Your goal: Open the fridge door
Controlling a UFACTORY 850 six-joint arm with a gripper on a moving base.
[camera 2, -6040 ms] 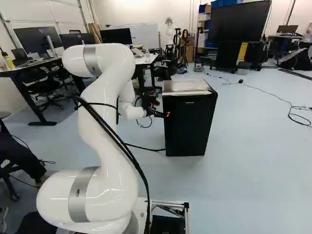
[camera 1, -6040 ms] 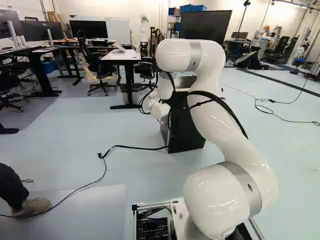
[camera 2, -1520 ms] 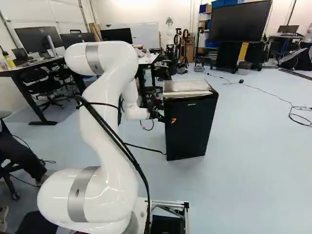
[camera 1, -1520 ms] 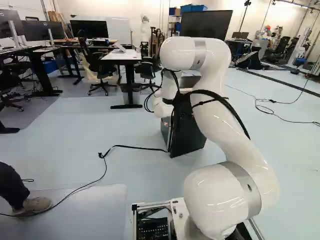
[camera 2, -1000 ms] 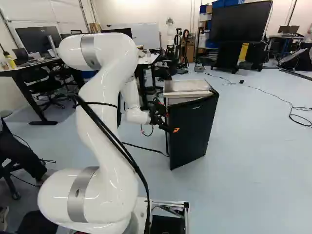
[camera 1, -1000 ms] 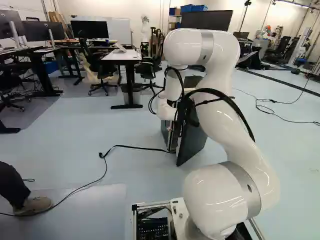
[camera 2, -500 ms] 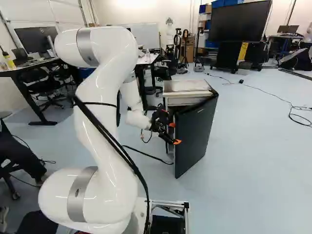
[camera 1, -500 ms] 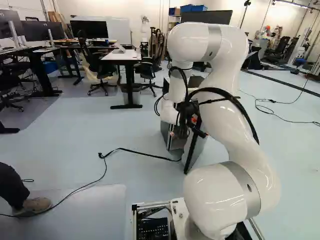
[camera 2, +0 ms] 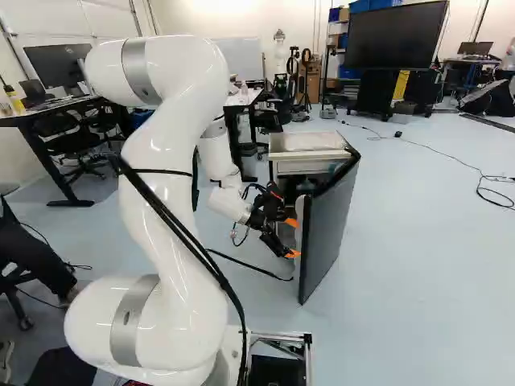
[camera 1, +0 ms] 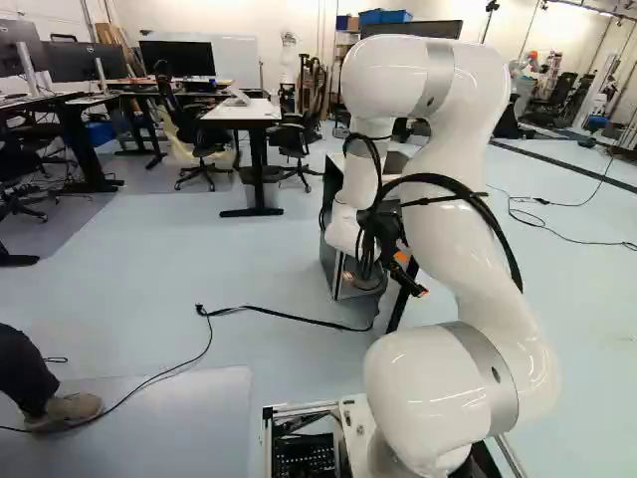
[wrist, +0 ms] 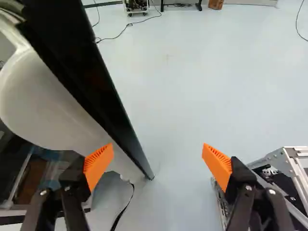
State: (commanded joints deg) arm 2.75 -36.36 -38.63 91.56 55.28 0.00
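The glossy white rounded arm (camera 2: 149, 249) has grey metal bands (camera 2: 125, 318) and black cables (camera 2: 165, 211); its black two-fingered gripper (camera 2: 291, 238) wears ribbed orange pads (wrist: 98, 166).

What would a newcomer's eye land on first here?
Probably the big white arm, arching up through both base views. Next, the fridge near the middle of the right base view, its dark door standing open. In the wrist view, the gripper's bright orange pads, spread wide apart.
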